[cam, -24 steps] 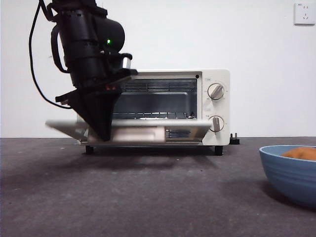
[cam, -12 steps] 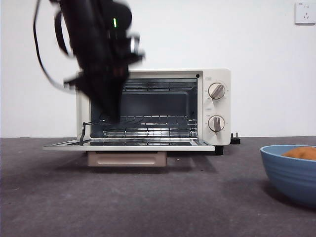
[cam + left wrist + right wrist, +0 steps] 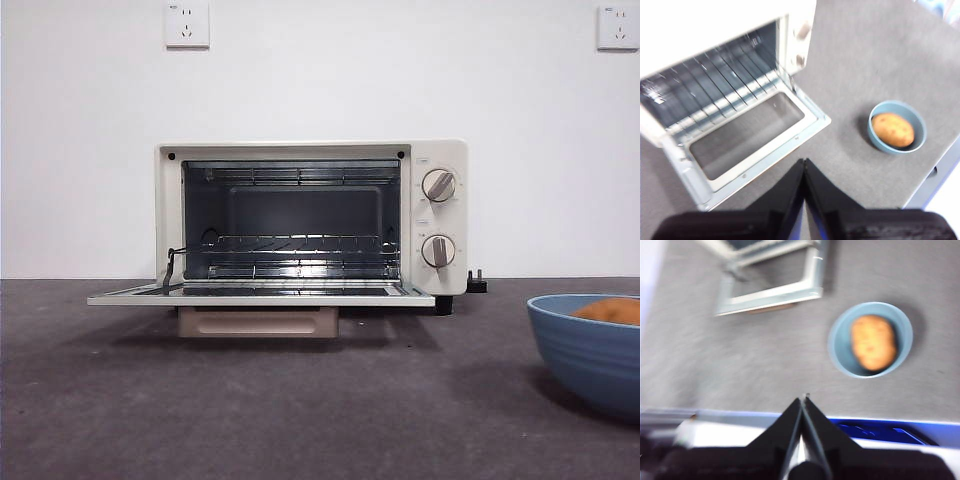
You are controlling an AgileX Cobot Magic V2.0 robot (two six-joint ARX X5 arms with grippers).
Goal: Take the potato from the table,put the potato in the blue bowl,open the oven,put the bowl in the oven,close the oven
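The cream-white oven (image 3: 310,215) stands at the back of the table (image 3: 300,400) with its door (image 3: 260,295) folded down flat and the wire rack showing inside. The blue bowl (image 3: 590,345) sits at the right edge of the front view with the orange-brown potato (image 3: 608,311) in it. From high above, the left wrist view shows the open oven (image 3: 725,90), the bowl (image 3: 897,126) and the potato (image 3: 893,129); my left gripper (image 3: 804,162) is shut and empty. Shut and empty too, my right gripper (image 3: 804,399) hangs high over the bowl (image 3: 870,339) and potato (image 3: 873,341).
The oven's beige handle (image 3: 258,321) hangs below the lowered door. Two round knobs (image 3: 437,185) sit on its right panel. Wall sockets (image 3: 187,22) are on the white wall behind. The table's edge (image 3: 935,170) runs close to the bowl.
The arm that stood at the oven's door has lifted out of the front view. The door dropped from half open to fully flat. Bowl and potato stayed put.
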